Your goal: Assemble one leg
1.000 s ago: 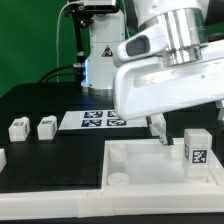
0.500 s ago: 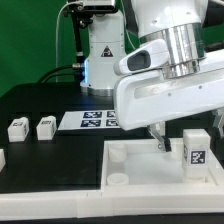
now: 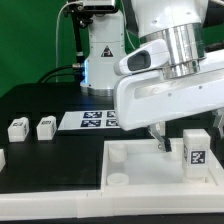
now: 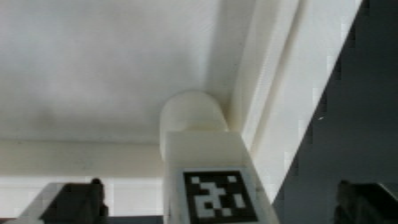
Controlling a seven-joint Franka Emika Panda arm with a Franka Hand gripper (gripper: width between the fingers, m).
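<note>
A leg [image 3: 195, 152], a small white post with a black-and-white tag, stands upright in the near right corner of the white square panel [image 3: 140, 168] at the exterior view's right. My gripper [image 3: 172, 142] hangs over that corner, with one finger [image 3: 158, 140] showing just left of the leg. In the wrist view the leg [image 4: 214, 185] stands between my dark fingertips [image 4: 75, 202], with a gap on each side. My gripper [image 4: 219, 206] is open and holds nothing.
Two more legs [image 3: 18, 128] [image 3: 46, 126] lie on the black table at the exterior view's left, and another part [image 3: 2, 158] shows at the left edge. The marker board [image 3: 95, 120] lies behind the panel. A round socket [image 3: 118, 180] is in the panel's near left corner.
Over the last second my arm shifted a little lower, toward the standing leg. It has held still for the last half second.
</note>
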